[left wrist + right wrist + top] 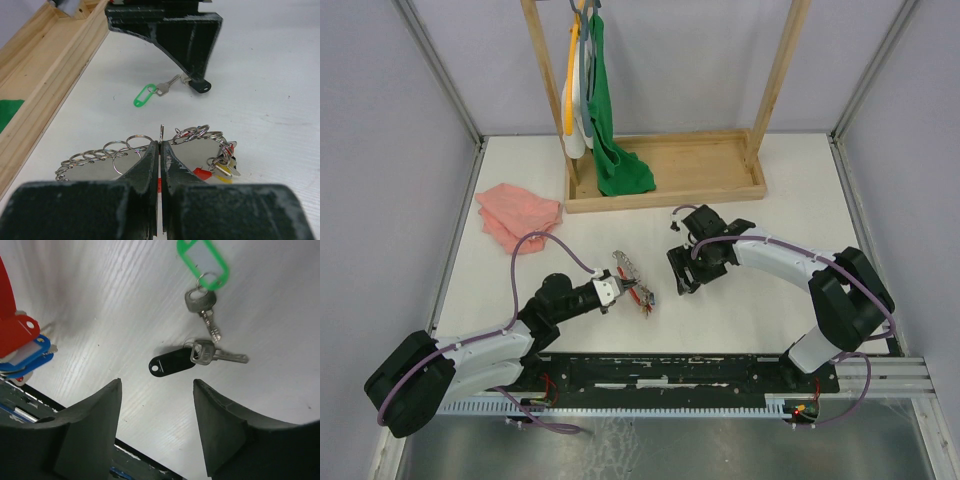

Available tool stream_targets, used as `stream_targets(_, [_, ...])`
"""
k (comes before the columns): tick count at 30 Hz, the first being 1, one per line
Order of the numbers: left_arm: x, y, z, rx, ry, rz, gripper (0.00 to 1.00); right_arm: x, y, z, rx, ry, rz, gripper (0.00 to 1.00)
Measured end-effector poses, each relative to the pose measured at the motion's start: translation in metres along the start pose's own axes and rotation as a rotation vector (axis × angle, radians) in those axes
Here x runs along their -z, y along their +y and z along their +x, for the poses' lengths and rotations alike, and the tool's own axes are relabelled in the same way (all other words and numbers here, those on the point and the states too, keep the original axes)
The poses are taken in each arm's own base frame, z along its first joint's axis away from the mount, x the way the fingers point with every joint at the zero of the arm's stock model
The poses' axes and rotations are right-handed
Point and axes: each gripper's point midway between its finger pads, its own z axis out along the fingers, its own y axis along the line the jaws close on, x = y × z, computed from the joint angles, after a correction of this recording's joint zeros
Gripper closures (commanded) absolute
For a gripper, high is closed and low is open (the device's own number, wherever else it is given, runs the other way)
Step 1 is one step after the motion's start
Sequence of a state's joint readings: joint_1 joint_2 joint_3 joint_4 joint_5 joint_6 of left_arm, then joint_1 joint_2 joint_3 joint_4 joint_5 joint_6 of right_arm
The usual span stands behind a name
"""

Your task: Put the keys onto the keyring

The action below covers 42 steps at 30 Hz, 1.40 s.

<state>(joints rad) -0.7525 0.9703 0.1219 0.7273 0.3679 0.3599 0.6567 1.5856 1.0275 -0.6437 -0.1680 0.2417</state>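
Observation:
My left gripper [160, 144] is shut on the thin wire of the keyring [161, 131], well above the table. Small steel rings [100, 154] trail off to its left, and a bunch of red- and yellow-tagged keys [222, 164] hangs on its right. From above, the left gripper [622, 291] holds the keyring [626, 268] at mid-table. My right gripper [156, 382] is open and empty, hovering over a black-tagged key [172, 361] lying loose on the table. A green-tagged key [202, 262] lies just beyond it. The green-tagged key [148, 93] also shows beside the right gripper's finger [192, 47].
A wooden rack base [665, 172] with a hanging green cloth [613, 150] stands at the back. A pink cloth [518, 215] lies at the back left. Red and blue tags [20, 342] show at the left edge of the right wrist view.

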Motion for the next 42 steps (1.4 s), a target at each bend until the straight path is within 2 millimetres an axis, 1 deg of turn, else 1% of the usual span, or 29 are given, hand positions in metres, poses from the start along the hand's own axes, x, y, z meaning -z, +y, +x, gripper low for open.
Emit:
stream_targets(2, [0.0, 0.001, -0.002, -0.002, -0.006, -0.002, 0.97, 0.008, -0.005, -0.015, 0.048, -0.024, 0.015, 0.45])
stream_targets(4, [0.001, 0.001, -0.004, -0.006, -0.014, -0.005, 0.97, 0.011, -0.01, -0.026, 0.08, -0.028, 0.026, 0.48])
stream_targets(6, [0.001, 0.002, -0.005, -0.006, -0.015, -0.006, 0.97, 0.007, -0.014, -0.032, 0.11, -0.011, 0.034, 0.48])
stream_targets(7, [0.001, 0.001, -0.005, -0.006, -0.015, -0.006, 0.97, 0.003, -0.017, -0.032, 0.12, 0.007, 0.038, 0.49])
stream_targets(9, [0.001, 0.001, -0.005, -0.006, -0.015, -0.006, 0.97, -0.004, -0.021, -0.029, 0.14, 0.043, 0.043, 0.49])
stream_targets(11, [0.001, 0.001, -0.005, -0.006, -0.015, -0.006, 0.97, -0.012, -0.025, -0.021, 0.159, 0.094, 0.048, 0.49])
stream_targets(15, [0.001, 0.001, -0.005, -0.006, -0.015, -0.005, 0.97, -0.02, -0.029, -0.01, 0.179, 0.153, 0.048, 0.51])
stream_targets(17, [0.001, 0.001, -0.005, -0.006, -0.015, -0.005, 0.97, -0.023, -0.03, -0.006, 0.187, 0.176, 0.048, 0.55])
stream_targets(24, [0.001, 0.001, -0.005, -0.006, -0.015, -0.005, 0.97, -0.034, -0.028, 0.003, 0.223, 0.225, 0.055, 0.59])
stream_targets(27, [0.001, 0.001, -0.005, -0.006, -0.014, -0.005, 0.97, -0.035, -0.025, 0.001, 0.244, 0.224, 0.073, 0.64])
stream_targets(29, [0.001, 0.001, -0.004, -0.005, -0.014, -0.005, 0.97, -0.036, -0.026, 0.001, 0.258, 0.225, 0.092, 0.65])
stream_targets(34, [0.001, 0.001, -0.004, -0.005, -0.012, -0.004, 0.97, -0.036, -0.028, 0.0, 0.292, 0.225, 0.148, 0.64])
stream_targets(38, [0.001, 0.001, -0.004, -0.005, -0.012, -0.004, 0.97, -0.036, -0.027, 0.001, 0.325, 0.226, 0.189, 0.57])
stream_targets(42, [0.0, 0.001, -0.003, -0.004, -0.01, -0.004, 0.97, -0.038, -0.023, 0.001, 0.368, 0.229, 0.23, 0.54])
